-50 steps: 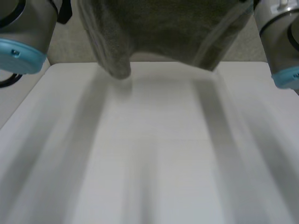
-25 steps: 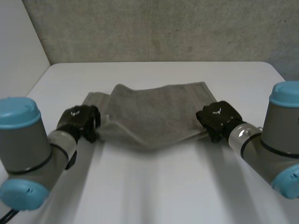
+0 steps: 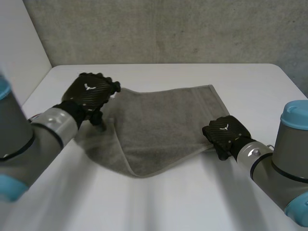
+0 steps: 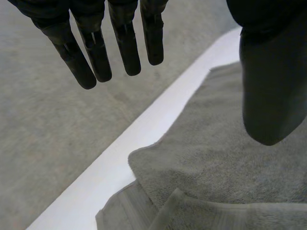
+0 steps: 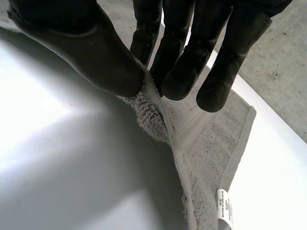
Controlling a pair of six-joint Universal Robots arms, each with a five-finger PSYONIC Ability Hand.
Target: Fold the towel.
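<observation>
Grey terry towel (image 3: 163, 125) lay part-folded on white table (image 3: 159, 202); left hand (image 3: 91, 94) hung released, fingers straight, over its left corner, right hand (image 3: 225, 132) pinched its right edge, so a one-sided pull could skew the fold.

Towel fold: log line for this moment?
left hand: open, above towel | right hand: pinching towel edge | towel: on white table

Grey towel (image 3: 163, 125), white label (image 5: 224, 208), white table (image 3: 192, 202), black left hand (image 3: 91, 94), black right hand (image 3: 226, 132)
</observation>
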